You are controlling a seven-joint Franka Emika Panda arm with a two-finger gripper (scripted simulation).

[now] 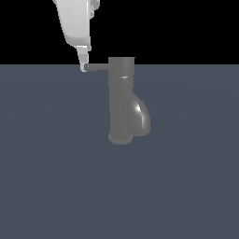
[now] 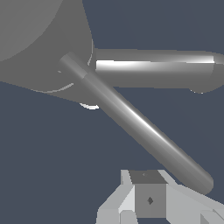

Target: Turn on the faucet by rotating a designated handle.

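Seemingly unturned so far, the handle [image 1: 96, 66] juts from the top collar of the faucet [image 1: 122, 100] toward nine o'clock in the exterior view, while the spout bulges out toward four o'clock and the body stands upright mid-scene on the grey desk [image 1: 56, 177]. At the rod's free tip sits the claw [image 1: 84, 65], touching or just beside it, and whether its jaws are open or closed I cannot tell. By my judgement the approach is finished and the whole rotation is left to do.
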